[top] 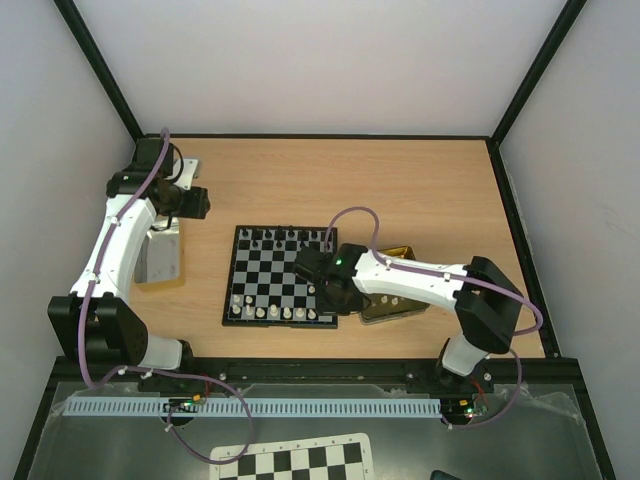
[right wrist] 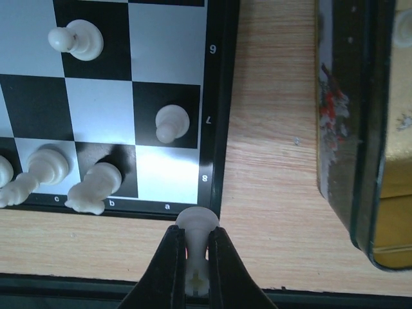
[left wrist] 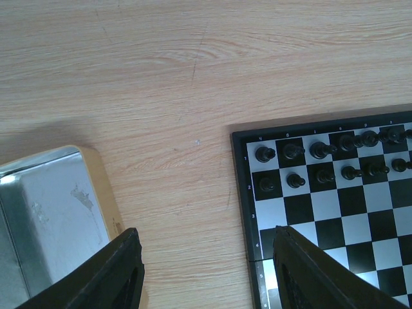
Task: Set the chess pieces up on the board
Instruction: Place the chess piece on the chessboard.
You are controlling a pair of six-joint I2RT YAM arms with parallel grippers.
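Observation:
The board [top: 228, 292] lies mid-table with black chess pieces [top: 285, 238] along its far rows and white ones [top: 270, 312] along its near row. My right gripper [right wrist: 196, 232] is shut on a cream-white piece [right wrist: 197, 220], held just off the board's corner by the empty pale square marked a and 8. A white pawn [right wrist: 171, 122] and other white pieces [right wrist: 90, 188] stand close by. My left gripper [left wrist: 206, 241] is open and empty, over bare wood beside the board's frame [left wrist: 239, 180], near the black pieces [left wrist: 322, 151].
A gold tin [top: 398, 250] sits right of the board, partly under my right arm, and its side [right wrist: 360, 129] fills the right of the wrist view. A silver tin part [left wrist: 51, 212] lies left of the board. A printed checkered sheet [top: 290, 460] lies below the table edge.

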